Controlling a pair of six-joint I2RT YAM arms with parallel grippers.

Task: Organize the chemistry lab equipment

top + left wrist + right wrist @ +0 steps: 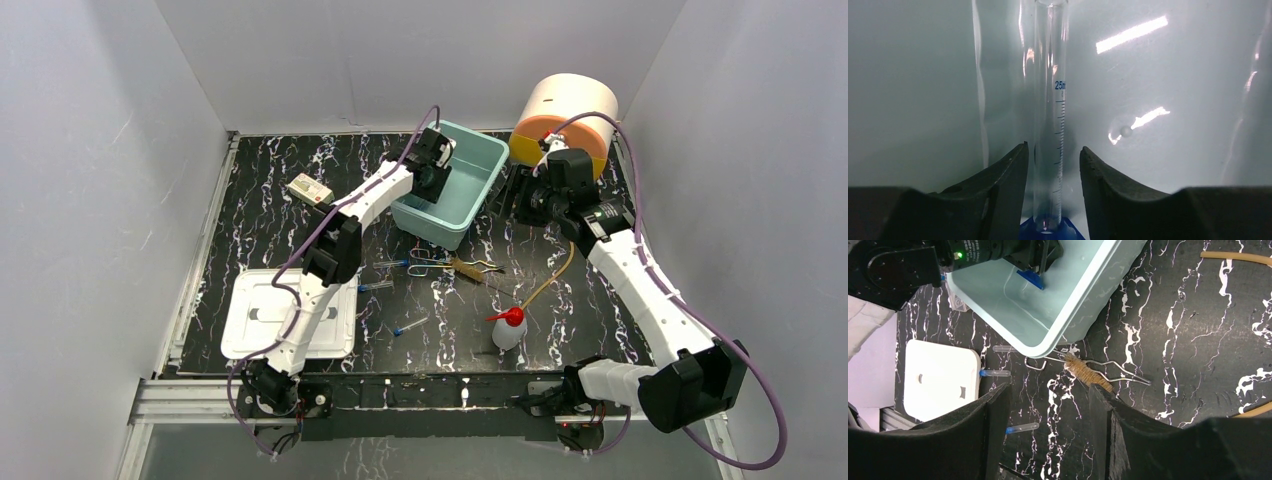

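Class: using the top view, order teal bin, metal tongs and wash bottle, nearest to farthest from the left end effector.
1. teal bin: left end effector reaches into it.
2. metal tongs: mid-table, before the bin.
3. wash bottle: near edge, right.

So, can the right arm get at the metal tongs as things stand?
Probably yes: the right pincer is open and empty, looking down on the metal tongs, which lie uncovered apart from a brush across them.

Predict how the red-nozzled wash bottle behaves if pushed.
The wash bottle stands upright on a narrow base: likely tips if nudged high. No fill is visible, so probably light. Clear wall looks like soft plastic; may squash.
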